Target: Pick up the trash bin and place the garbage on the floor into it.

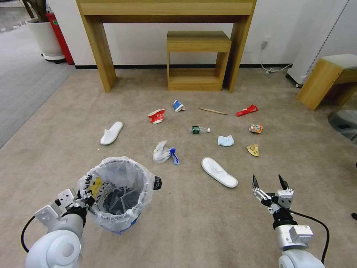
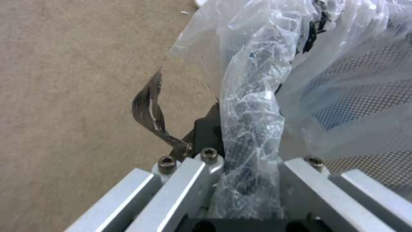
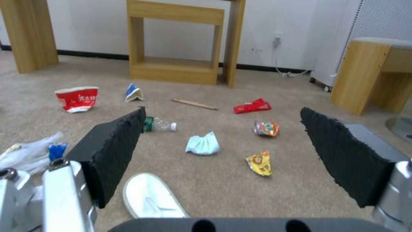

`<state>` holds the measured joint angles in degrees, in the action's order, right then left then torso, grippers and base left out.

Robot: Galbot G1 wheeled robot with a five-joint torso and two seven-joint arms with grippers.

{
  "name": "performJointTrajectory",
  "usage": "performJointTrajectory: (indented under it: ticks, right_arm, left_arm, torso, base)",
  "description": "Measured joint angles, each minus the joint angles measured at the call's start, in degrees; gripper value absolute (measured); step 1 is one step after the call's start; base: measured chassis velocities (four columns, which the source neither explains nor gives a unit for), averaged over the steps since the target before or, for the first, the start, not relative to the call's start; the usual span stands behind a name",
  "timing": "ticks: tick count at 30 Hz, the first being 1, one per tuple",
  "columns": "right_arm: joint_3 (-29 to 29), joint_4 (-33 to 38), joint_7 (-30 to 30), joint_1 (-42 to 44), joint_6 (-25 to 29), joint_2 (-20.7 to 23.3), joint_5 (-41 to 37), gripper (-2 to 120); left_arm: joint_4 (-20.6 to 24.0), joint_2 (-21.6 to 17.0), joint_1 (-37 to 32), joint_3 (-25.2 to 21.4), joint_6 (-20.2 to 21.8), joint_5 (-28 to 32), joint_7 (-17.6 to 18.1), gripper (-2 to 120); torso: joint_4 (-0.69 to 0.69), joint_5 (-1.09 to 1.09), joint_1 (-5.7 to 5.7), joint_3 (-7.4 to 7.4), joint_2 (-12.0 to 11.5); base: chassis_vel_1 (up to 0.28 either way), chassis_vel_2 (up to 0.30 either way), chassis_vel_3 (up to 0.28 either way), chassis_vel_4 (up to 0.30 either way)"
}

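Beige short-pile carpet floor [image 1: 193,223] carries all the litter. Small round black mesh trash bin [image 1: 117,193], lined with a crinkly translucent plastic bag, sits at front left; dark print on the bag is unreadable. Left gripper [image 1: 84,200] is at the bin's near-left rim, jaws clamped on the bagged rim, as the left wrist view shows [image 2: 251,154].

Right gripper [image 1: 270,183] hovers above the carpet at front right, jaws spread wide, holding nothing.

Garbage on the floor:
- white slipper [image 1: 219,172] just left of the right gripper, second white slipper [image 1: 111,133] far left
- clear plastic bag with blue bit [image 1: 163,152] beyond the bin
- crushed red paper cup [image 1: 156,116], white lettering, not legible
- crushed blue paper cup [image 1: 178,105]
- clear green-label bottle [image 1: 200,129], lying down
- wooden stick [image 1: 212,111]
- red wrapper [image 1: 247,110]
- crushed can [image 1: 256,128]
- blue mask [image 1: 225,140]
- yellow wrapper [image 1: 253,149]

Wooden desk [image 1: 167,15] stands against the wall behind.
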<state>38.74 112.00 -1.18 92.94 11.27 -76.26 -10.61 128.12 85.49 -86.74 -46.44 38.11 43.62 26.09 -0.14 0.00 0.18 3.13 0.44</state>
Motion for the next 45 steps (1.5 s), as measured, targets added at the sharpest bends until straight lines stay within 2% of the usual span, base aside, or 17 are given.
performJointTrajectory:
  ticks: [45]
  right_arm:
    - [-0.3, 0.2, 0.3, 0.7, 0.5, 0.0, 1.0, 92]
  left_arm:
    - [0.1, 0.0, -0.4, -0.4, -0.2, -0.3, -0.1, 1]
  torso:
    - [0.0, 0.0, 0.0, 0.0, 0.0]
  base:
    - [-0.088, 0.087, 0.086, -0.088]
